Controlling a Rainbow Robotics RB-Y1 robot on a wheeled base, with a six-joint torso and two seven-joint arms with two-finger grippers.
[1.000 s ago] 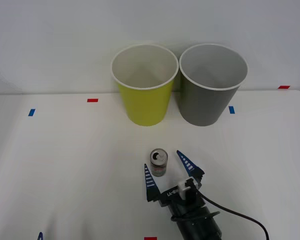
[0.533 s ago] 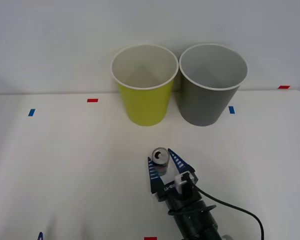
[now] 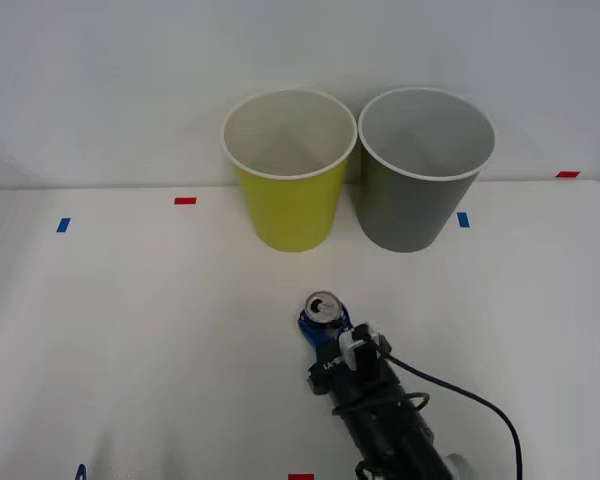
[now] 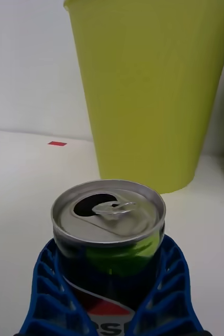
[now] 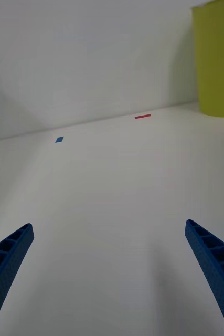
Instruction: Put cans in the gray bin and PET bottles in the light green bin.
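Observation:
A small dark can (image 3: 321, 311) with a silver pull-tab top stands upright on the white table, in front of the two bins. My right gripper (image 3: 322, 328) is shut on the can (image 4: 109, 231); its blue ribbed fingers (image 4: 46, 283) press both sides of the body. The light green bin (image 3: 289, 167) stands at the back centre and rises just beyond the can in the right wrist view as the light green bin (image 4: 151, 89). The gray bin (image 3: 423, 166) stands right beside it. My left gripper (image 5: 112, 273) is open over bare table at the near left.
Small red and blue tape marks (image 3: 185, 201) dot the table (image 3: 130, 330) near its back edge and front edge. A plain white wall stands behind the bins. A black cable (image 3: 470, 400) trails from my right wrist.
My right gripper has moved forward around the can and closed on it; a second ago its fingers stood spread beside the can. The left arm has not moved.

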